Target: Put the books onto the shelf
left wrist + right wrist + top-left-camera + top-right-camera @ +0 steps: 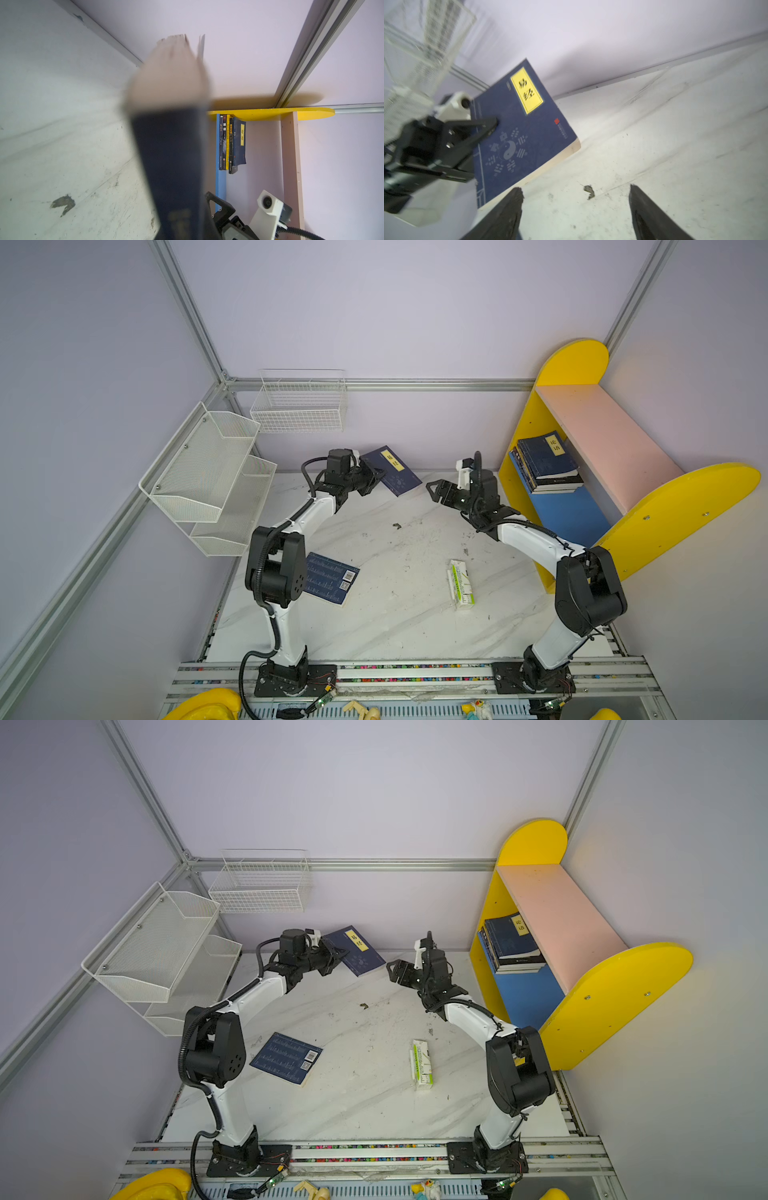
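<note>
Counter (407,614): white, marbled, carrying the shelf, one navy book and a carton. Shelf (582,364): standing along the counter's right edge toward its far corner. Stacked books (544,464): perhaps five, lying flat on the shelf's blue lower board. Navy book with yellow label (392,470): hanging tilted above the counter's far edge, left tool (376,480) clamping tight on one edge. Second navy book (332,578): lying barcode-up near the left edge. Green-and-white carton (461,585): lying right of centre. Right tool (433,489): gaping wide, gripping nothing, near the held book.

White links (316,510), black joints (282,572), seemingly ribbed cables (305,470)
</note>
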Robot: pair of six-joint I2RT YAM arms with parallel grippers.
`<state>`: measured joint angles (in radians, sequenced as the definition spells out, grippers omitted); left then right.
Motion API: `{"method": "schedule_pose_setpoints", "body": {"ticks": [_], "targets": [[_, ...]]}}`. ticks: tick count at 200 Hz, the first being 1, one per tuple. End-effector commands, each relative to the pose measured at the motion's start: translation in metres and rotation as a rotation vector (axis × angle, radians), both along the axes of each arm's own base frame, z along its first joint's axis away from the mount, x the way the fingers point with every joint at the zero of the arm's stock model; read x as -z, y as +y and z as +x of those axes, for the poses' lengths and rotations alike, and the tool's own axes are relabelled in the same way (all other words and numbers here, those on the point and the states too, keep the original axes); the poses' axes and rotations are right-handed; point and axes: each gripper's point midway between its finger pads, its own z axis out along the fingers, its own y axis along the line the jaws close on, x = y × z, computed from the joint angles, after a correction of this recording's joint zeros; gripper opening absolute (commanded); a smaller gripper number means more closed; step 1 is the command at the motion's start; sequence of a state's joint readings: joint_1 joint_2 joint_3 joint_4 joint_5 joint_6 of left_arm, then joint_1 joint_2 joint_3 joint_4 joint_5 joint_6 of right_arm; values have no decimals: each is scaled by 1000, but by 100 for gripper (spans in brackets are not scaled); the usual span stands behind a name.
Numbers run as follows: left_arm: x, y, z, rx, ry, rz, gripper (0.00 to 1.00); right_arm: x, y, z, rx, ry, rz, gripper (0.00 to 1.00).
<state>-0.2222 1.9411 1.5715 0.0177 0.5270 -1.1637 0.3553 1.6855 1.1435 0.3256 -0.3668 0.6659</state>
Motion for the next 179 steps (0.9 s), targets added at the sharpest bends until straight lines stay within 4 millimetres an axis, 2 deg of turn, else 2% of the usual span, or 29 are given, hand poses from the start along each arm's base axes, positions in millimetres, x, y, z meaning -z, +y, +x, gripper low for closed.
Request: {"method": "schedule_pose_setpoints", "body": {"ticks": [1, 28, 50, 78, 109, 152, 179], "targets": [[-74, 5, 13, -35, -251, -44, 0, -60, 30, -29, -166, -16, 417, 83], [-89, 5, 17, -61, -313, -97, 0, -67, 36, -30, -239, -7, 574, 84], [-97, 2, 19, -79, -346, -133, 0, -74, 39, -32, -315, -9, 782, 84], [-98, -6, 20, -88, -348, -171, 0, -72, 44, -28, -383, -8, 969, 77], [-95, -18, 20, -76, -339, -183, 0, -73, 63, -20, -385, -6, 941, 75], [-89, -27, 21, -74, -325, -195, 0, -80, 69, -10, -373, -20, 897, 73], [-89, -29, 22, -88, -324, -202, 0, -71, 71, -3, -354, 12, 893, 68]]}}
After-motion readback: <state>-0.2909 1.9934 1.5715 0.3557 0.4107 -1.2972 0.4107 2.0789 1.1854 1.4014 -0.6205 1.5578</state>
